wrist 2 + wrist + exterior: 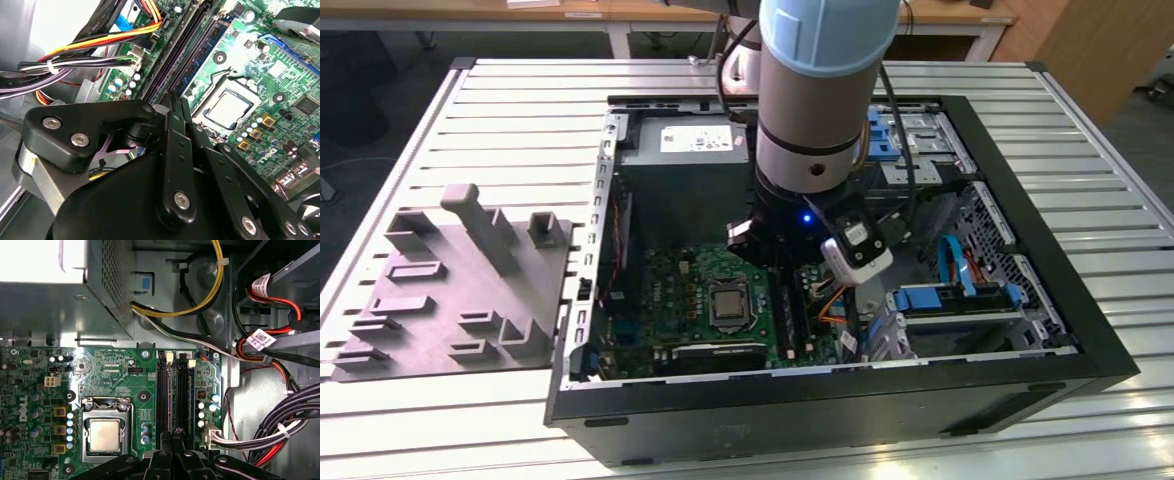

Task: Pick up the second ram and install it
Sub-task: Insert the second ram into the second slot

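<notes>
Gripper (173,434) jaws look pressed together over slots (163,400) beside the CPU socket (104,432); off-centre pressure could jam the second ram (190,400)

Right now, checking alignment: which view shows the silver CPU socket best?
First wrist view: the CPU socket sits square-on, close up. The second wrist view shows it obliquely; the exterior view, down inside the case beside the arm.

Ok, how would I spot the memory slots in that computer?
Look in the open black computer case at the green motherboard. Beside its square silver processor socket, toward the exterior view's right, run narrow black memory slots, side by side. Nothing else there is so long and thin.
</notes>
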Robot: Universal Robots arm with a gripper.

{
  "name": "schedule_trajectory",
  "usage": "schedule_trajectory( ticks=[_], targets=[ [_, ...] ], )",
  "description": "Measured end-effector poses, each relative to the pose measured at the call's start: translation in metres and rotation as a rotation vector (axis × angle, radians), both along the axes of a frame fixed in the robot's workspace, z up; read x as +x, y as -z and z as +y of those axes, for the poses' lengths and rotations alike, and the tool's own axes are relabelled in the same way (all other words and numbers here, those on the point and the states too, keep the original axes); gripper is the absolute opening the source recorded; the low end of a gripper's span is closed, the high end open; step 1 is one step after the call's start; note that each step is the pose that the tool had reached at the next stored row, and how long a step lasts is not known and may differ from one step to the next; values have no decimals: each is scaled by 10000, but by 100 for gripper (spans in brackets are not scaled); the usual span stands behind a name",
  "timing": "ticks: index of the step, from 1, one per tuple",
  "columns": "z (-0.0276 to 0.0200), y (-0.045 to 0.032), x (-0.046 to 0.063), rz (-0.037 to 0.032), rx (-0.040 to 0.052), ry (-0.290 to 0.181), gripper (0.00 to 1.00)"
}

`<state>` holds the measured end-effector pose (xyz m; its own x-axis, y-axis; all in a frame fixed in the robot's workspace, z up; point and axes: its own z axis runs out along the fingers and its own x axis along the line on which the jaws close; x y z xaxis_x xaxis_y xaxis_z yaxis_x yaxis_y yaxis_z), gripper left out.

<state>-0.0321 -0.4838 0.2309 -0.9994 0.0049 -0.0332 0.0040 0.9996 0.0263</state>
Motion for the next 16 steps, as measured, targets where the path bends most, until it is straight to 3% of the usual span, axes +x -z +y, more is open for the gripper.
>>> schedule_trajectory(
  ticks=[7, 16],
  targets=[
    [0, 18, -1, 1, 10, -1, 12],
    [-14, 35, -3, 1, 108, 0, 12]
  ],
)
